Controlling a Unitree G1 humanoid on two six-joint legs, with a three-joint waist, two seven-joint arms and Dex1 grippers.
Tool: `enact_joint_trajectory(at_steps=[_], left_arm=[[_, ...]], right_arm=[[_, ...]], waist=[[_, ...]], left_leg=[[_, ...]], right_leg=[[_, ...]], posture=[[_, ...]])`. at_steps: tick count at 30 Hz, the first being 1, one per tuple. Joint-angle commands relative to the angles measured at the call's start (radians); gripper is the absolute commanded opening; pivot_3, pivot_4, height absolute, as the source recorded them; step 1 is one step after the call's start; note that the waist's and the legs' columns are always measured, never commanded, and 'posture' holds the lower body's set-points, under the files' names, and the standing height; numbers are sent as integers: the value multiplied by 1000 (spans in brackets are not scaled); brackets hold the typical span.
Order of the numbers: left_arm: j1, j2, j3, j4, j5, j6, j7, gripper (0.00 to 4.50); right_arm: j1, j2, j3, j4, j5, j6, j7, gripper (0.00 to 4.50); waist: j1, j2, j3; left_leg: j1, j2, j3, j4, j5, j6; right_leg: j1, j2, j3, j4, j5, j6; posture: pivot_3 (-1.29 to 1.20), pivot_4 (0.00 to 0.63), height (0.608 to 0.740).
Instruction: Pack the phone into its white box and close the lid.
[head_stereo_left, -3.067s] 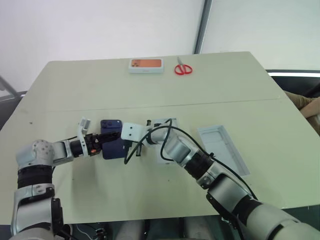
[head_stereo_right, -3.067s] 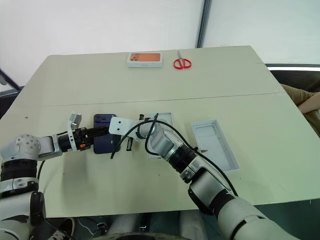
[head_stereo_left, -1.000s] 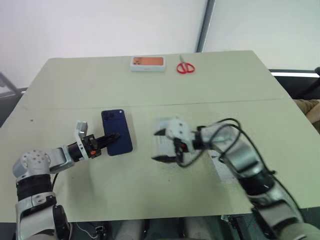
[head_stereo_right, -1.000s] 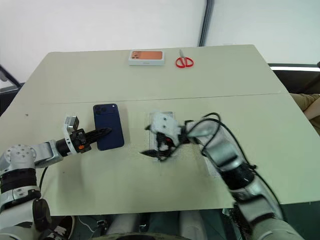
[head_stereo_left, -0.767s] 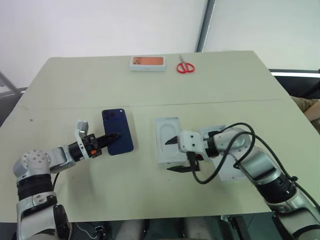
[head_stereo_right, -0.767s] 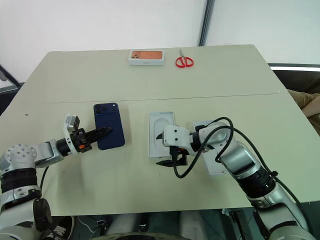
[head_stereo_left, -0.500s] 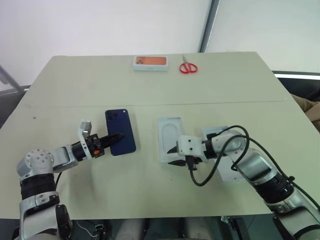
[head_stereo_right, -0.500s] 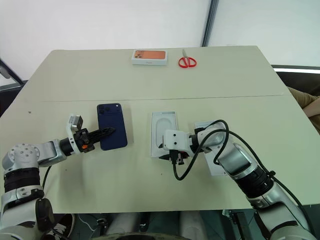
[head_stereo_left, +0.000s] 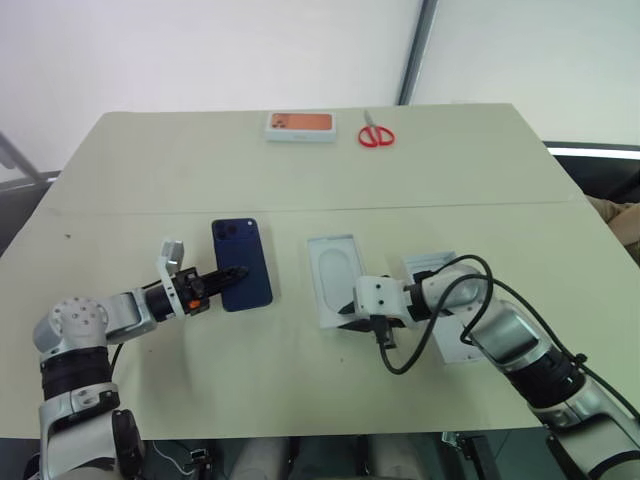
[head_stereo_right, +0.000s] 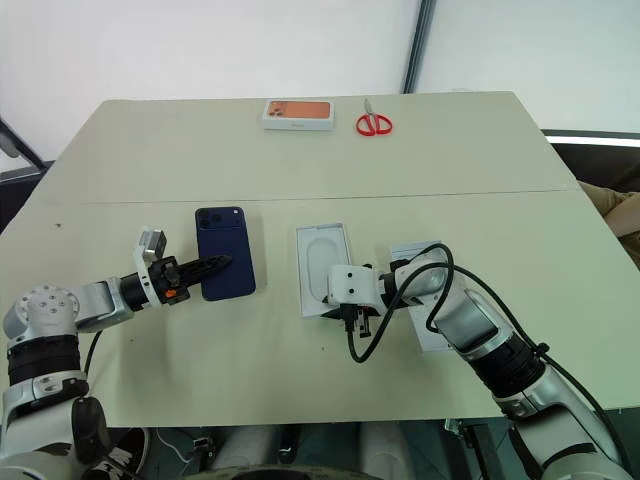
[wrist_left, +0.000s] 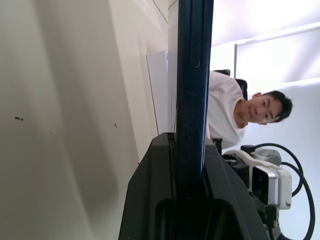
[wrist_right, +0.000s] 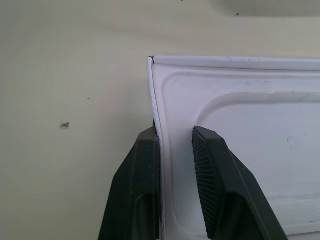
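**Left/right eye views.** Phone (head_stereo_left: 241, 264) is held flat just above the table (head_stereo_left: 200, 170) by the L gripper (head_stereo_left: 226, 274), fingers pinched on its near-left edge. Back is up, camera cluster at the far end; long axis runs approx. 12–6, far end tipped slightly to 11. White box (head_stereo_right: 327, 269) lies at approx. 3 o'clock of the phone, apart from it, long axis also 12–6, oval recess showing. R gripper (head_stereo_right: 350, 305) sits at the box's near end. Lid (head_stereo_right: 432, 299) lies inside-up at 3 o'clock of the box, partly under the R arm. Orange-topped box (head_stereo_left: 300, 125) and red scissors (head_stereo_left: 376, 134) are at the far edge, well apart.

**L wrist view.** Phone (wrist_left: 192, 95) is seen edge-on, clamped between both black fingers (wrist_left: 150, 200). A seated person (wrist_left: 235, 112) is seen beyond.

**R wrist view.** Fingers (wrist_right: 212, 170) straddle the box's side wall (wrist_right: 156, 107) near a corner, one outside, one inside on the tray; a narrow gap remains, so grip is judged not yet firm.

**Step in hand (judged).** Box to be steadied by R. Pinch should be finished on the wall only, w/o crushing the carton or tilting the tray. Phone should then be brought over w/ axis matched to the box, kept level, lowered square.
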Motion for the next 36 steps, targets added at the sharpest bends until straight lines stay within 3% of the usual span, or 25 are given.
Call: enact_joint_trajectory(at_steps=[1, 9, 14, 25, 28, 33, 36], left_arm=[[-5, 7, 19, -41, -39, 7, -10, 0], [-31, 15, 53, -24, -59, 22, 0, 0], [-85, 39, 78, 32, -63, 23, 2, 0], [-118, 22, 70, 12, -67, 54, 18, 0], [-108, 1, 70, -13, -76, 72, 32, 0], [-96, -23, 79, -44, -91, 91, 51, 0], [-98, -32, 76, -56, -100, 100, 55, 0]], right_arm=[[-4, 0, 0, -6, -4, -1, 0, 1167], [21, 48, 30, -72, 9, 129, -28, 1167], [-1, 144, 53, -116, 25, 277, -82, 1167], [-24, 178, 96, -119, 29, 328, -103, 1167], [-26, 171, 96, -111, 27, 316, -106, 2041], [-43, 169, 55, -130, 50, 318, -124, 4435], [-60, 158, -22, -164, 108, 340, -115, 4435]], waist=[[0, 0, 0], [-1, 0, 0], [-5, 0, 0], [-3, 0, 0], [-2, 0, 0], [-2, -1, 0], [-1, -1, 0]], left_leg=[[0, 0, 0, 0, 0, 0], [0, 0, -1, 0, 0, 0], [0, 1, -1, 0, 0, 0], [0, 0, -1, 0, 0, 0], [0, 0, -1, 0, 0, 0], [0, 0, 0, 1, 0, 0], [0, 0, 0, 1, 0, 0]], right_leg=[[0, 0, 0, 0, 0, 0], [0, 0, 0, 0, 0, 0], [0, 1, 0, 0, 0, 0], [-2, 1, 0, 1, 0, 0], [-1, 1, 0, 1, 0, 0], [-1, 1, 0, 1, 0, 0], [-1, 1, 0, 1, 0, 0]], posture=[[0, 150, 740], [0, 150, 740], [0, 150, 740], [0, 150, 740], [0, 150, 740], [0, 150, 740], [0, 150, 740]])
